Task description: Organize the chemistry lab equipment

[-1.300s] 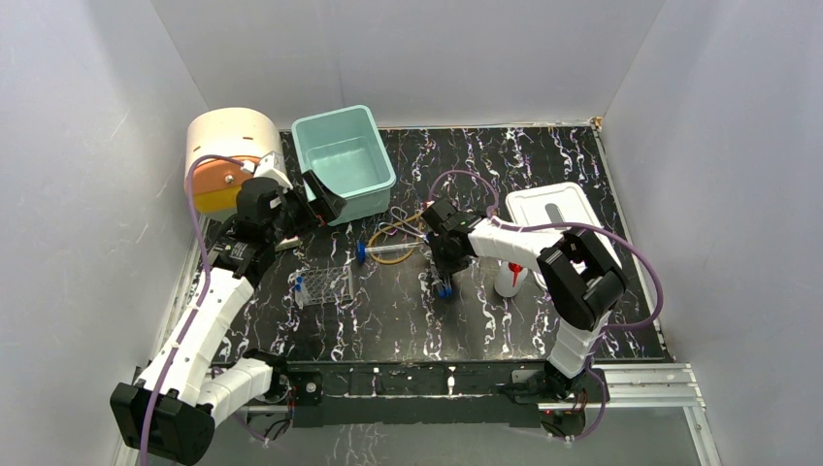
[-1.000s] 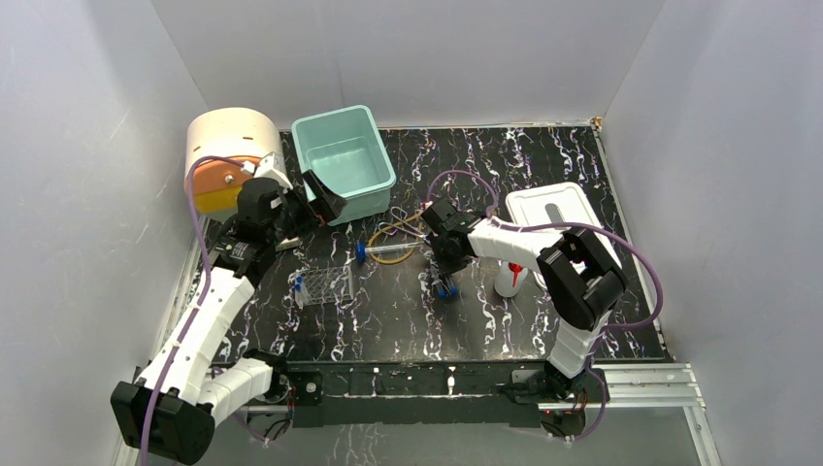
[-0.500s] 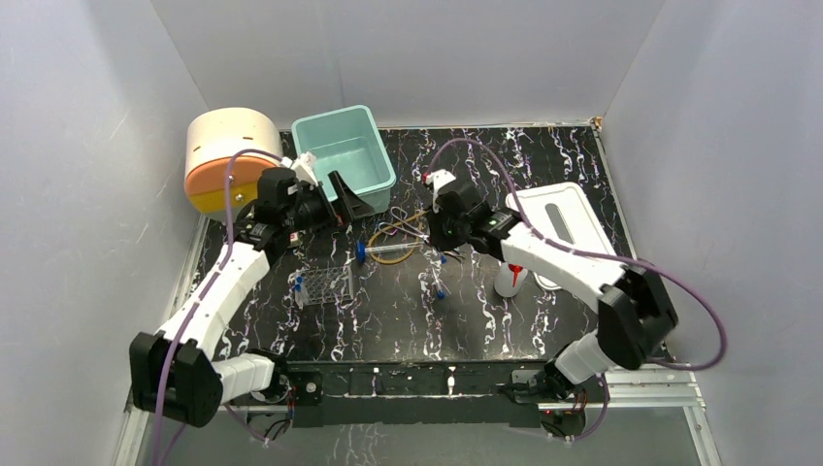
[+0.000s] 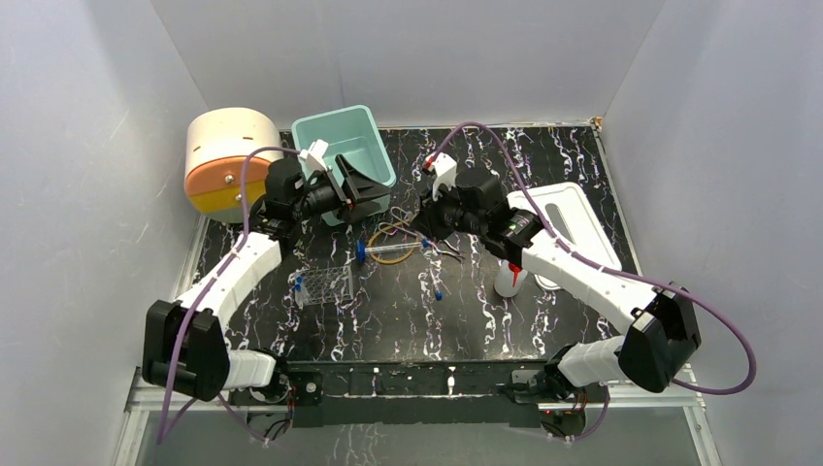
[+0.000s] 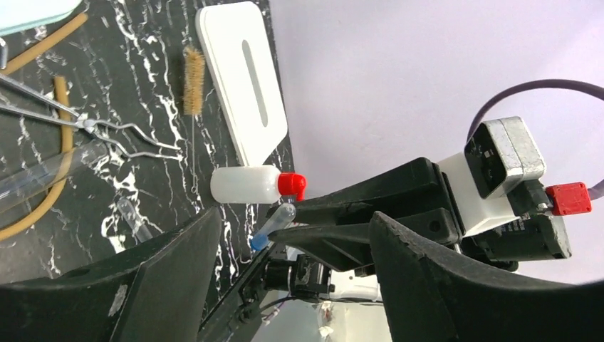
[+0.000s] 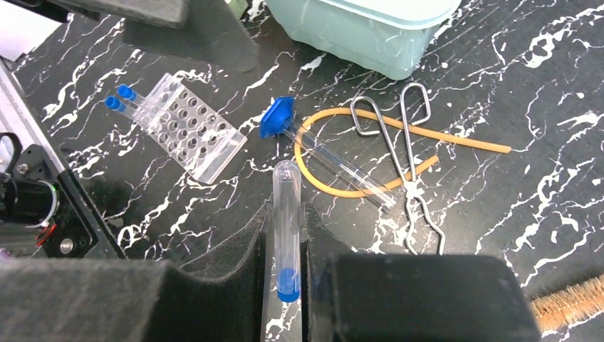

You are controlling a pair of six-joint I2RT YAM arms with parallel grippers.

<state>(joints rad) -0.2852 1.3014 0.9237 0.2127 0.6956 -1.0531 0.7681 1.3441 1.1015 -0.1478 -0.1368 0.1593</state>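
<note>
Looks barely begun: two blue-capped clear vials [image 6: 125, 100] seated in the clear plastic rack [image 6: 189, 128] toward the left edge, a third vial [image 6: 287, 192] pinched in the right gripper [image 6: 285, 242] over mid-desk, left gripper [image 4: 354, 186] spread wide and empty, with blue-ended clear measuring cylinder, amber tubing loop [image 6: 335, 189], metal tongs [image 6: 406, 164] and red-nozzled white squeeze bottle [image 5: 246, 184] unsorted.

Your three views
From above you see the whole table [image 4: 543, 155]; your close wrist cameras both catch the metal tongs [image 6: 412, 187].

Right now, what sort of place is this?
Probably a mock chemistry bench inside a white-walled booth: a clear rack holding blue-capped vials, metal tongs and a red-nozzled squeeze bottle sit on a black marbled table.
</note>
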